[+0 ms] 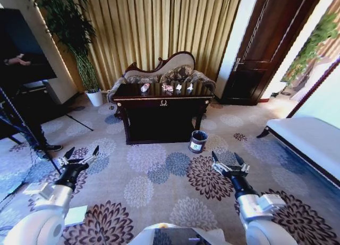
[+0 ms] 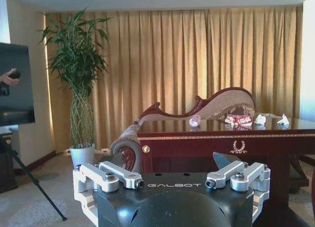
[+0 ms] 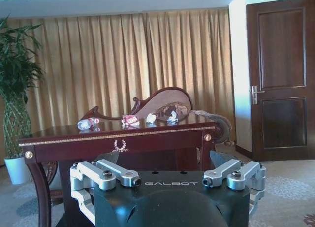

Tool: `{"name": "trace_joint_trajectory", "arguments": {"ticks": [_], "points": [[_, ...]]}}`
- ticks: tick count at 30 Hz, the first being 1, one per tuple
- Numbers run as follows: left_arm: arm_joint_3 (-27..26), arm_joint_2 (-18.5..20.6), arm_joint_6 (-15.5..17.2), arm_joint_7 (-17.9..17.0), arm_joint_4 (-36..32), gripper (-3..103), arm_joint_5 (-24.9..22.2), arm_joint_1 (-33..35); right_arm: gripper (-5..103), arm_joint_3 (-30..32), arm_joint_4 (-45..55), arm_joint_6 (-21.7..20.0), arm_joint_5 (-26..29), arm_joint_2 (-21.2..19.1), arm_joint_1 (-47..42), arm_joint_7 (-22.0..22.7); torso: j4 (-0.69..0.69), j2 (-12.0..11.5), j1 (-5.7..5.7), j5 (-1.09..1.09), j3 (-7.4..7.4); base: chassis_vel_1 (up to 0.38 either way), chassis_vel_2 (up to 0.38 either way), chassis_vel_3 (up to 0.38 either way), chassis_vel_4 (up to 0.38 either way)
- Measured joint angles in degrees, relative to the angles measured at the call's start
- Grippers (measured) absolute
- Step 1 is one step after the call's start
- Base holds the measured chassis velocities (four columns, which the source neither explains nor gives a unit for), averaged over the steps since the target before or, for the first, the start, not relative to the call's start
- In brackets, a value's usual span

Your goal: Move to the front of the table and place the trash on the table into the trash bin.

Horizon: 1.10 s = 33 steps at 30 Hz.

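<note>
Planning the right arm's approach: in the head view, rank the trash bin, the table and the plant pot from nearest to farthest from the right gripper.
From the right gripper:
1. Trash bin, on the carpet just ahead.
2. Table, behind the bin.
3. Plant pot, far left by the curtain.

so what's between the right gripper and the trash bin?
Nothing but bare patterned carpet. In the head view the right gripper hangs open over the floor, and the trash bin stands beyond it by the table.

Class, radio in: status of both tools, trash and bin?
Left tool, right tool open, high over carpet. Trash on table. Trash bin beside it. Path open.
</note>
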Motion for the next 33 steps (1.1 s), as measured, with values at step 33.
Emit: {"name": "trace_joint_trajectory", "arguments": {"ticks": [33], "points": [[0.0,0.1,-1.2,0.8,0.3,100,0.1,0.2,100,0.2,0.0,-0.5,1.0,0.2,0.0,-0.4,0.0,0.0,0.0,0.0,0.0,0.0,0.0,0.0,0.0]]}}
